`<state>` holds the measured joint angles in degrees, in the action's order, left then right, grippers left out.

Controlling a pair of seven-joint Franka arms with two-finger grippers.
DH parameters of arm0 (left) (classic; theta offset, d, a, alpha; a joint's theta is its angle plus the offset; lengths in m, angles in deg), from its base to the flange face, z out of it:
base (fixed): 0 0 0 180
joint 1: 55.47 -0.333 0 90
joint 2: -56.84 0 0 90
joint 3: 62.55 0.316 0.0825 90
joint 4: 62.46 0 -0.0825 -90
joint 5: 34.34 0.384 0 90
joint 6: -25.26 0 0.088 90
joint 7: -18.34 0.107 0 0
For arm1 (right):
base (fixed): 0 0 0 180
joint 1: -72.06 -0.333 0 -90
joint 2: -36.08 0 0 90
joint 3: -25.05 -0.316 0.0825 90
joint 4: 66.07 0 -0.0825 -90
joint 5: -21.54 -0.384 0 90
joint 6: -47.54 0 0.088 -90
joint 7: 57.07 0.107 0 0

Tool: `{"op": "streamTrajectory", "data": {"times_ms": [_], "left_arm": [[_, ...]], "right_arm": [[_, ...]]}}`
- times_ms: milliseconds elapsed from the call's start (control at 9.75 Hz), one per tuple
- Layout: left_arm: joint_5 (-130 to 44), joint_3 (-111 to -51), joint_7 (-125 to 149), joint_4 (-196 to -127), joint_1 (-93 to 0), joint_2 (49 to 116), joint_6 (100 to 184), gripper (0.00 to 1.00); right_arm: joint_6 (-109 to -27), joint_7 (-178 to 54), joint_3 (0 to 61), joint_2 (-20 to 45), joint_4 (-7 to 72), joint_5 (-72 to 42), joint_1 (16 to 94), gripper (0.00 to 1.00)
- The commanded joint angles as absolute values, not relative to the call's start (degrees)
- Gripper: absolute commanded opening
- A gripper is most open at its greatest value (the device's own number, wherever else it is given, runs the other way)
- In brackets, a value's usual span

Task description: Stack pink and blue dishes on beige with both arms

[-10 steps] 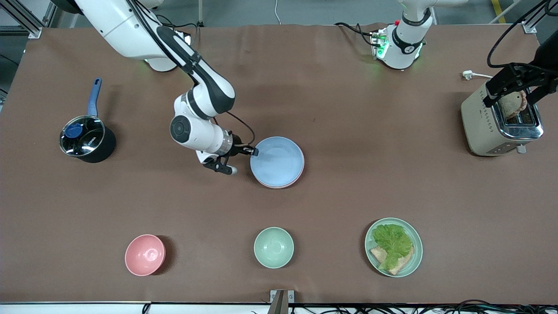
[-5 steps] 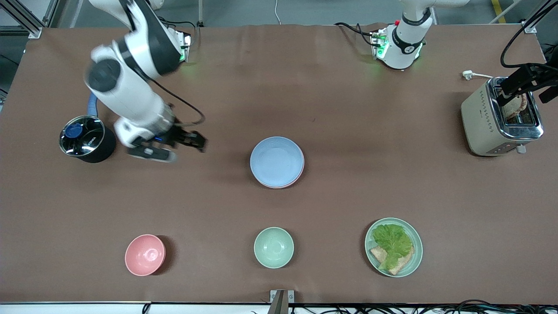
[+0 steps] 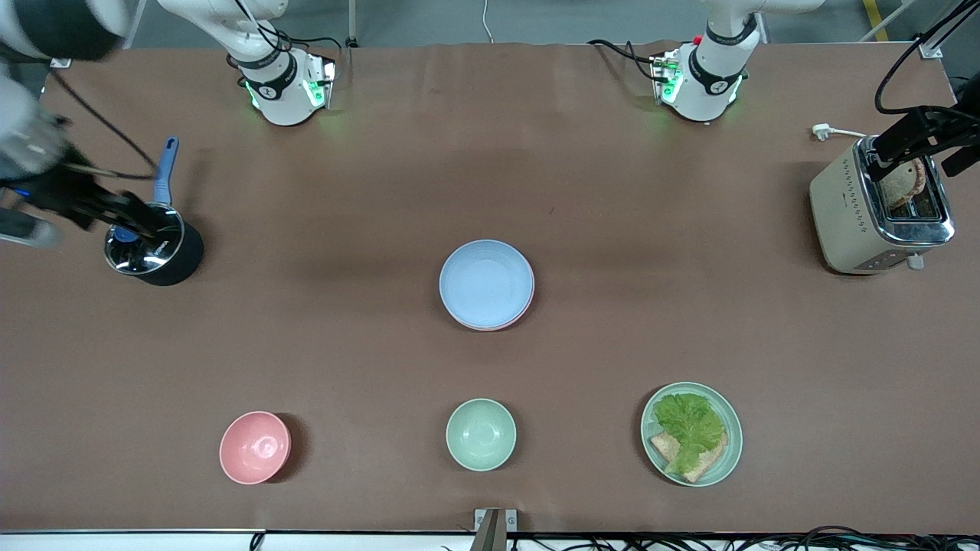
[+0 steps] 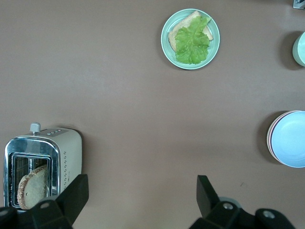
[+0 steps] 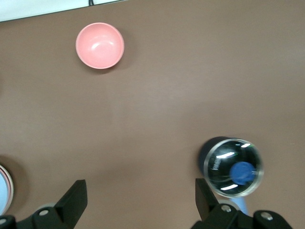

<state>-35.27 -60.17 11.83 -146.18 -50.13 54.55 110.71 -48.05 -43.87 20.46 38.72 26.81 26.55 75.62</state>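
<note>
The blue plate [image 3: 486, 282] lies on top of a stack at the table's middle. The pink plate shows only as a thin rim [image 3: 527, 303] under it. The beige plate is hidden beneath them. In the left wrist view the blue plate [image 4: 291, 138] shows at the edge with the pink rim [image 4: 269, 139]. My right gripper [image 3: 122, 218] hangs open and empty over the pot, and the right wrist view shows its fingers wide apart [image 5: 139, 191]. My left gripper [image 3: 922, 149] hangs open and empty above the toaster, its fingers spread in the left wrist view [image 4: 141, 191].
A black pot [image 3: 153, 249] with a glass lid and blue handle stands toward the right arm's end. A toaster [image 3: 873, 210] holding bread stands at the left arm's end. Nearer the front camera sit a pink bowl [image 3: 255, 447], a mint bowl [image 3: 481, 434] and a mint plate [image 3: 729, 451] with lettuce and bread.
My right gripper left the blue plate's rim and swung away to above the pot. The stack stayed put. The left gripper barely shifted over the toaster.
</note>
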Motion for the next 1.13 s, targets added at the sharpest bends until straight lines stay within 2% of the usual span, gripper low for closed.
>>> {"op": "streamTrajectory", "data": {"times_ms": [0,205,308,1026], "left_arm": [[-35.04,-65.94,12.63,-148.24,-55.53,54.73,111.13,1.0],[-35.21,-66.06,12.45,-148.24,-55.64,54.74,111.04,1.0],[-35.48,-66.24,12.45,-148.24,-55.73,54.82,111.13,1.0],[-35.21,-66.15,16.05,-148.5,-55.82,54.82,111.48,1.0]], "right_arm": [[-44.13,-46.26,25.04,38.19,21.82,23.23,73.29,1.0],[-42.65,-51.06,25.49,35.92,16.93,23.38,73.12,1.0],[-38.98,-51.44,25.49,35.38,15.76,23.04,72.94,1.0],[-37.81,-51.27,25.58,35.2,15.93,22.68,72.94,1.0]]}}
